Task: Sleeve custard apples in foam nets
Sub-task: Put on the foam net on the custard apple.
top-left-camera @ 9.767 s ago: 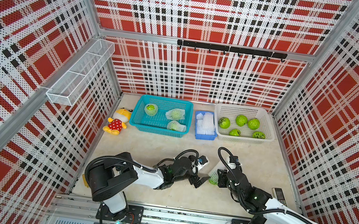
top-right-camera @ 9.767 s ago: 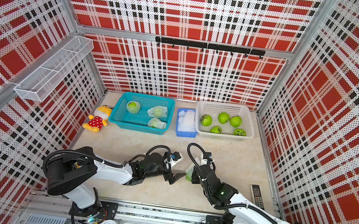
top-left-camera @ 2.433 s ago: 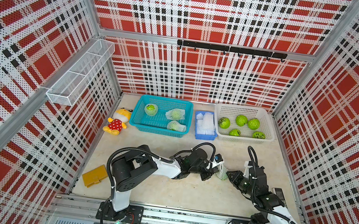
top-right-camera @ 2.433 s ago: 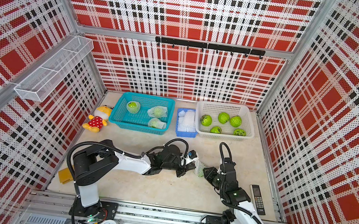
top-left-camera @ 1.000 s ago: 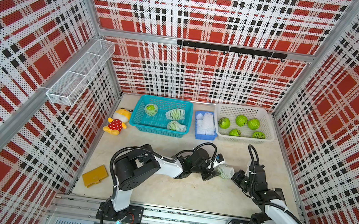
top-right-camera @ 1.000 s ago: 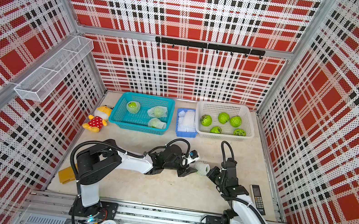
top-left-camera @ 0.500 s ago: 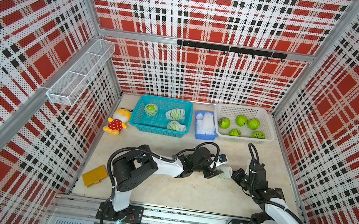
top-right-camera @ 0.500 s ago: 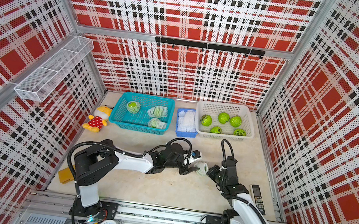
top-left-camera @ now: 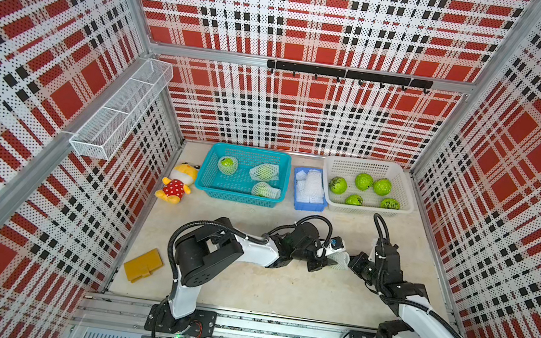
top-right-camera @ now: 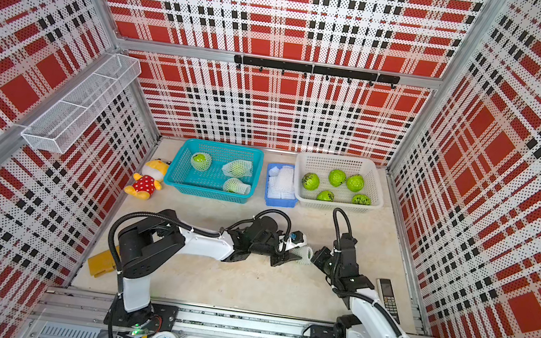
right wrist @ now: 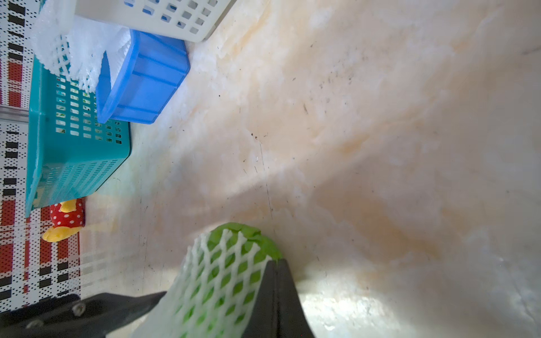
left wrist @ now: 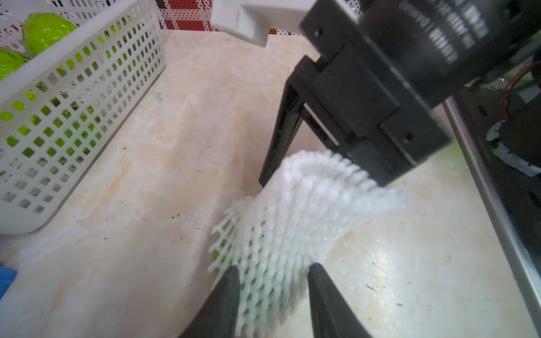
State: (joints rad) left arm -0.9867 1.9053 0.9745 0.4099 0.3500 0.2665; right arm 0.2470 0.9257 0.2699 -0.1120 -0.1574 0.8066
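Note:
A custard apple (right wrist: 243, 237) sits inside a white foam net (top-left-camera: 340, 260) just above the table's middle, between both arms. The left gripper (left wrist: 273, 267) has a finger on each side of the net (left wrist: 292, 222), and green fruit shows through the mesh between them. It reaches in from the left in both top views (top-right-camera: 289, 253). The right gripper (right wrist: 275, 266) is shut, its jaws pressed together on the net's rim at the other end (top-left-camera: 351, 262). Bare green skin pokes out of the net's open end in the right wrist view.
A white lattice basket (top-left-camera: 326, 185) at the back right holds several bare custard apples. A teal basket (top-left-camera: 206, 168) holds three netted ones. Between them, a blue tray (top-left-camera: 307, 204) holds spare nets. There are also a plush toy (top-left-camera: 177, 182), a yellow block (top-left-camera: 144, 264) and a remote (top-right-camera: 387, 297).
Over the last second the left jaws have narrowed onto the netted fruit. Both arms stay almost where they were, and the right gripper keeps its pinch.

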